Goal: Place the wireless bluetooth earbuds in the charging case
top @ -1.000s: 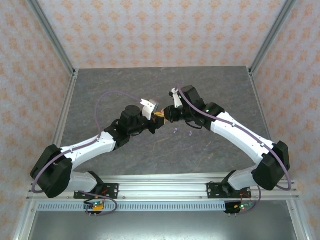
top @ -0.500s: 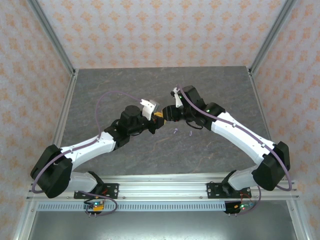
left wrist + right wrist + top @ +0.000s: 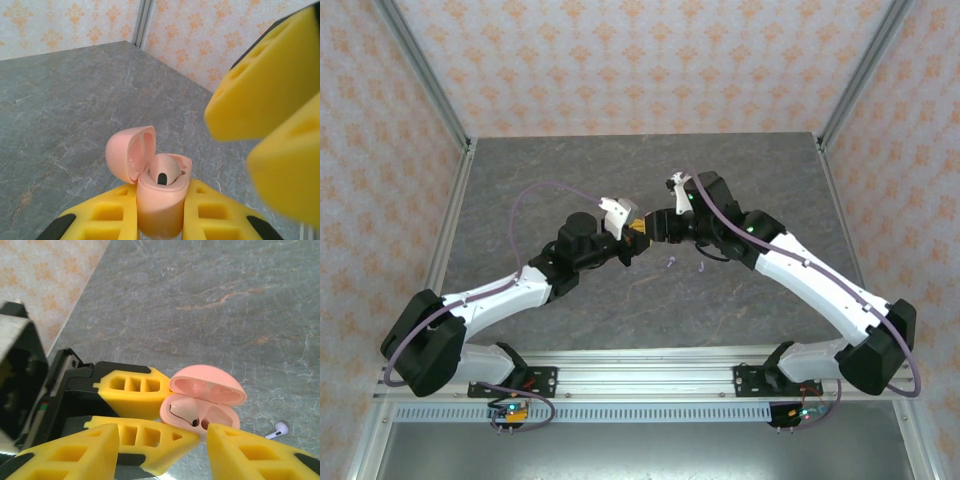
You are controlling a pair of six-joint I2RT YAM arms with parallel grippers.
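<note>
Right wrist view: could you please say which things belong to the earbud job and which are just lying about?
Job: open pink case, seated earbud, loose earbud, left gripper holding the case.
Not the job: grey table, patterned wall.

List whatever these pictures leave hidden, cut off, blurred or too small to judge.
- Left wrist: the charging case has its base cut off by the bottom edge, between the fingers of the left gripper.
- Left wrist: the right gripper is a close-up blur.
- Top external: both grippers cover the case.
- Top external: the earbud on the table is too small to show its pose.
</note>
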